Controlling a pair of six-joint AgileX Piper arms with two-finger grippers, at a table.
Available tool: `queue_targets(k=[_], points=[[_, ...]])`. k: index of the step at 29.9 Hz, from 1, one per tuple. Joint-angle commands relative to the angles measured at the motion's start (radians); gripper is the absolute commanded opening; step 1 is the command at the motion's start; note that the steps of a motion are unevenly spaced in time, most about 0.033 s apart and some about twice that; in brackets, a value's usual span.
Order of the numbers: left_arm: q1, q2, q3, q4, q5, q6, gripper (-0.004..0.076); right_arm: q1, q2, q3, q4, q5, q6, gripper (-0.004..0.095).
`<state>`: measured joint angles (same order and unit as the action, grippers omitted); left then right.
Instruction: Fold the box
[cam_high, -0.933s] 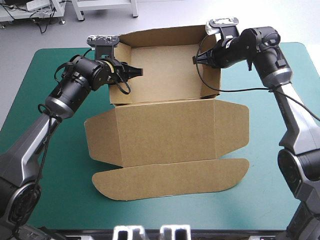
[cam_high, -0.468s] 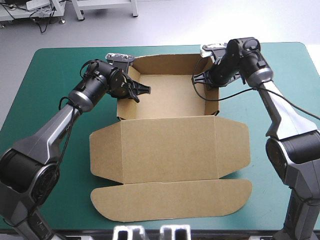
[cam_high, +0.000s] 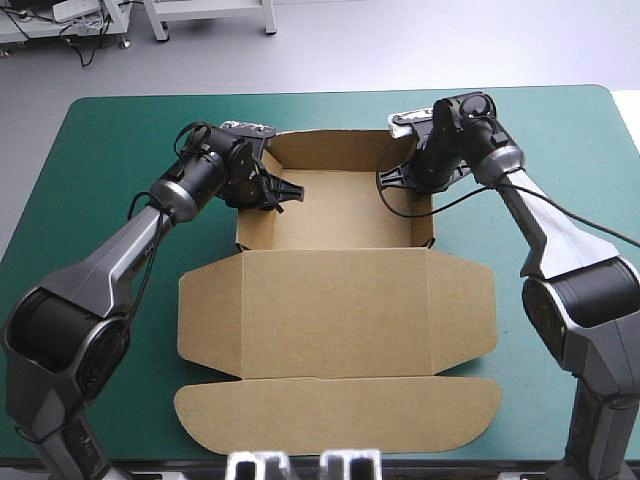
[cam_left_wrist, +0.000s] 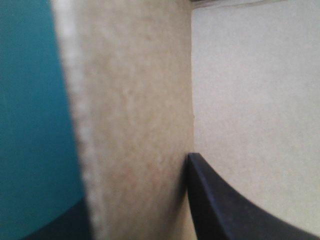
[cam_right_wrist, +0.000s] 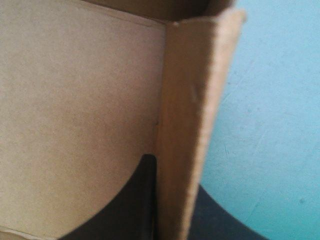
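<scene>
The brown box (cam_high: 340, 205) stands as an open tray on the teal-green table (cam_high: 110, 150), with its walls raised. Its lid (cam_high: 335, 310) lies flat toward the near edge, and the rounded tuck flap (cam_high: 340, 410) lies beyond that. My left gripper (cam_high: 272, 190) is shut on the tray's left wall (cam_high: 243, 215). In the left wrist view that wall (cam_left_wrist: 130, 100) runs between the fingers of the left gripper (cam_left_wrist: 135, 200), one finger (cam_left_wrist: 225, 210) inside the box. My right gripper (cam_high: 400, 172) is shut on the right wall (cam_high: 432, 215). The right wrist view shows the wall (cam_right_wrist: 185, 125) inside the right gripper (cam_right_wrist: 175, 200).
Bare teal-green cover (cam_high: 560, 150) lies to either side of the box and beyond its far wall. The lid's side flaps (cam_high: 465, 310) spread flat toward both table sides.
Earlier the tray was held tilted up off the table. Both grippers have come down with it, and it is now less tilted and lower, with the lid shifted toward the near edge.
</scene>
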<state>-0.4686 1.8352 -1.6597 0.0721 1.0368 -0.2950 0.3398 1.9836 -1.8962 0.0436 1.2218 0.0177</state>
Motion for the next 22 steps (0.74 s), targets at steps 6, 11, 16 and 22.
queue_targets(k=[6,11,16,22], points=[[-0.022,-0.005,-0.037,-0.013,0.015,0.077,-0.0003,0.015,-0.031,-0.019,0.015,0.027,-0.044,-0.0018],[-0.022,0.003,-0.037,0.009,0.055,0.097,-0.0003,0.015,-0.024,-0.017,0.026,0.029,-0.044,-0.0019],[-0.022,0.003,-0.037,0.014,0.050,0.098,-0.0003,0.015,-0.024,0.050,0.054,0.028,-0.079,-0.0019],[-0.022,0.003,-0.039,0.000,0.055,0.098,-0.0003,0.015,-0.022,0.084,0.035,0.028,-0.081,-0.0019]])
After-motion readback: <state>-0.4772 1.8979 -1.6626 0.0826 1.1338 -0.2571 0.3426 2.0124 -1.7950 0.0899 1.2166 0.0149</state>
